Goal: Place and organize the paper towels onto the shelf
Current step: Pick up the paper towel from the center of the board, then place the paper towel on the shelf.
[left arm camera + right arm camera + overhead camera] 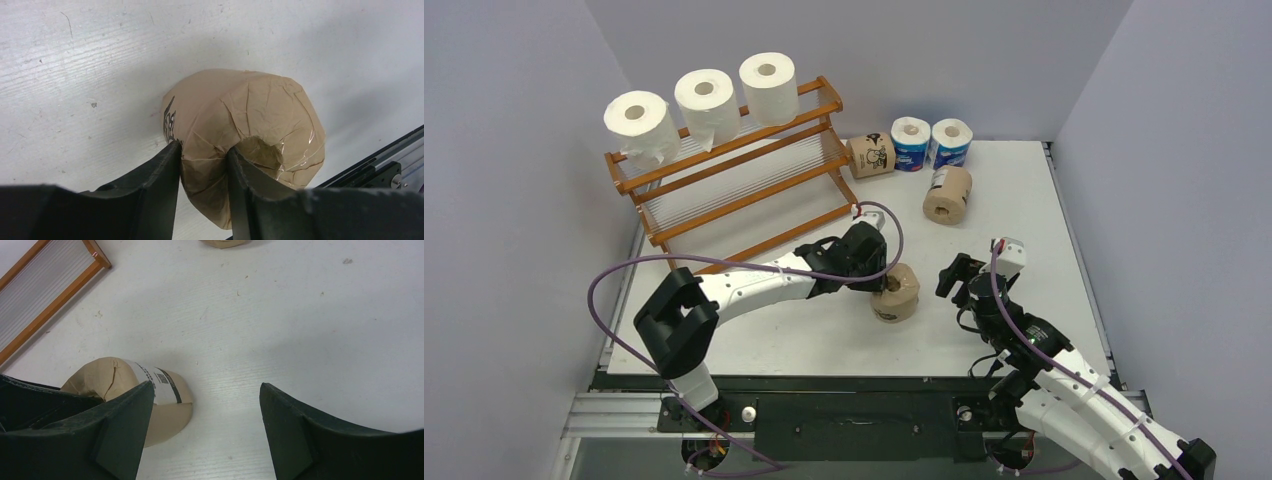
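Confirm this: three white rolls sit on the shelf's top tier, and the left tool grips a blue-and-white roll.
Not quite. The left wrist view shows the left tool gripping a brown roll, not a blue-and-white one. Three white rolls do sit on the shelf's top tier.

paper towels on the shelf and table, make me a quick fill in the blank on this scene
1. The top tier of the shelf holds ___ white rolls.
2. The brown roll pinched in the jaws of the left gripper rests on the ___.
3. The jaws of the right gripper are open and hold ___.
4. Right of the shelf stand ___ blue-and-white rolls.
Missing words: three; table; nothing; two.
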Motion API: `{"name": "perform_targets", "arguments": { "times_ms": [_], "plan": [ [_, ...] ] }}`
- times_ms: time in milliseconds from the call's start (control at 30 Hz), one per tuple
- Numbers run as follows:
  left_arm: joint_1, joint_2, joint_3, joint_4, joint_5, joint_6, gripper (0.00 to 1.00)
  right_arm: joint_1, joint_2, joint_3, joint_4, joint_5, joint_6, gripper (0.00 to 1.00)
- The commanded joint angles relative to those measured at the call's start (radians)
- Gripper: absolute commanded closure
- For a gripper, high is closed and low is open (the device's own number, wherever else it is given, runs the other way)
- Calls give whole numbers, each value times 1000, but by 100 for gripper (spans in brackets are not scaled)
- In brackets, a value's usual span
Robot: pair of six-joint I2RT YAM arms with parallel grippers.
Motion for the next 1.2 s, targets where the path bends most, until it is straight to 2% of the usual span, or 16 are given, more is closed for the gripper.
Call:
{"name": "perform_targets", "arguments": {
  "times_ms": [0, 100, 433, 533, 700, 867, 1167],
  "plan": [
    [-6, -25, 38, -16, -31, 7, 70, -3, 3, 6, 16, 35, -17, 27],
    [-4, -51, 36, -37, -44, 8, 79, -3, 5, 11, 16, 39, -17, 28],
    [24, -176, -13, -92, -135, -5, 83, -4, 13, 24, 32, 45, -30, 28],
    [75, -237, -48, -110, -154, -11, 83, -3, 21, 26, 39, 42, -28, 28],
    [230, -308, -73, -138, -151, 1, 84, -4, 20, 20, 48, 43, -27, 29],
    [331, -292, -24, -149, -167, 28, 84, -3, 18, 11, 56, 48, -26, 29],
    [474, -143, 134, -134, -191, 31, 86, -3, 20, 19, 61, 50, -15, 30]
  ]
}}
